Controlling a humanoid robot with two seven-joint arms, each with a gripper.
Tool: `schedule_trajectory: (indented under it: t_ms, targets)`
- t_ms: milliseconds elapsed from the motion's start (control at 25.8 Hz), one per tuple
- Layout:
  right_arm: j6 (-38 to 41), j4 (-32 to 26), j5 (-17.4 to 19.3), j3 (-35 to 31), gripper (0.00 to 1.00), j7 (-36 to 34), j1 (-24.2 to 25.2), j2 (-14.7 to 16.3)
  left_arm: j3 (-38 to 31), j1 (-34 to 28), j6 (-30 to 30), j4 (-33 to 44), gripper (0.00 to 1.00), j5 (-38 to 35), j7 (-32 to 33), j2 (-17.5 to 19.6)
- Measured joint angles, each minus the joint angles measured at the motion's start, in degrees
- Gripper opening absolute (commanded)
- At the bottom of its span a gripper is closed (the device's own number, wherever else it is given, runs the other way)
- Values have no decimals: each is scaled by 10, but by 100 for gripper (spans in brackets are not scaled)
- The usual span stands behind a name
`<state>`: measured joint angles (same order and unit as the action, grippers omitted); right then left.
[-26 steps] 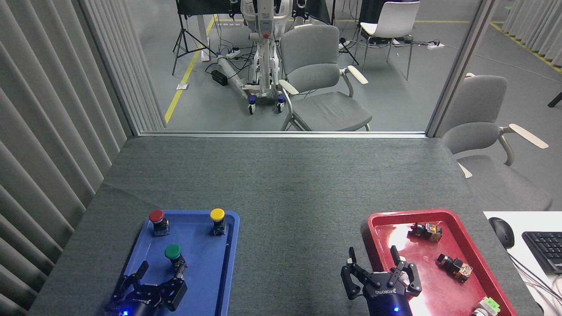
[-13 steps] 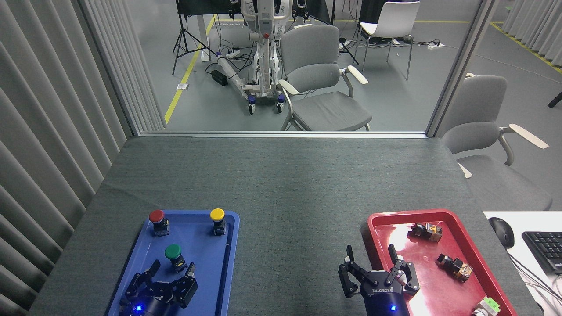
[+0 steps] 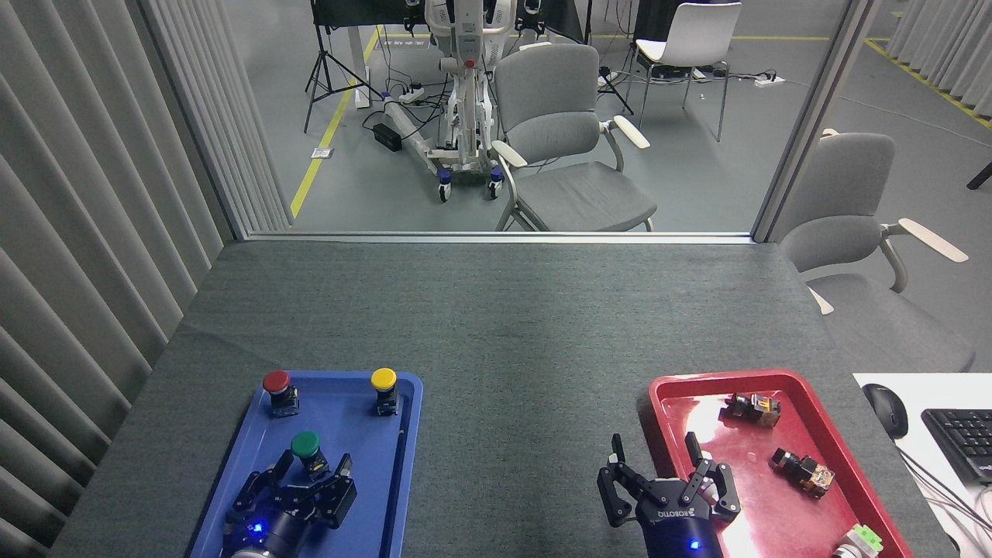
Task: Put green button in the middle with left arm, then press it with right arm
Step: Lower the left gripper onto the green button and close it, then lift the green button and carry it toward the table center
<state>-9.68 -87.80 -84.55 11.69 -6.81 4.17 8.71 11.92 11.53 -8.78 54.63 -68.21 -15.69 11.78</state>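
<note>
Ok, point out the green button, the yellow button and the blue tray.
green button [image 3: 305, 443], head view, on its cap.
yellow button [image 3: 383, 379], head view, on its cap.
blue tray [image 3: 373, 496], head view, on its bare floor.

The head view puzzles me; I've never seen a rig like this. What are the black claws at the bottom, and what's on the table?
The camera sits in a robot's head, looking down at its own two arms over a grey table. The claws are its pincers. The left pincer is open, with its fingers on either side of a green button in the blue tray; it holds nothing yet. A red button and a yellow button stand farther back in that tray. The right pincer is open and empty at the near left edge of the red tray, which holds small switch parts.
</note>
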Motion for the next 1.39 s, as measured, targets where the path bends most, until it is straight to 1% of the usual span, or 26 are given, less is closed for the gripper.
schedule_trajectory:
  t_ms: [194,232,465,542,697,852,1084,1200,1277,1394]
  targets:
    - [0,-1,0,0,98,-1,0,0,1,10,0,-15,61,0,-4,-2]
    - [0,-1,0,0,98,-1,0,1,1,12,0,-20,54,0,-4,-2]
    - [1,-2,0,0,98,-1,2,2,3,19,0,-35,22,0,-8,-3]
    - [1,-2,0,0,98,-1,2,2,10,20,-1,-35,15,-1,-15,1]
    - [2,-2,0,0,98,-1,4,2,28,19,-7,-33,10,0,-29,11]
    - [2,-2,0,0,98,-1,4,3,38,19,-31,-12,6,0,-35,24]
    - [3,-2,0,0,98,-1,4,2,42,28,-120,61,6,-1,-39,37]
    - [3,-2,0,0,98,-2,4,2,52,42,-168,86,5,-2,-39,40]
    - [3,-2,0,0,98,-2,4,2,83,63,-195,94,1,-2,-39,41]
    - [3,-2,0,0,98,-2,4,2,161,103,-210,87,1,0,-36,27]
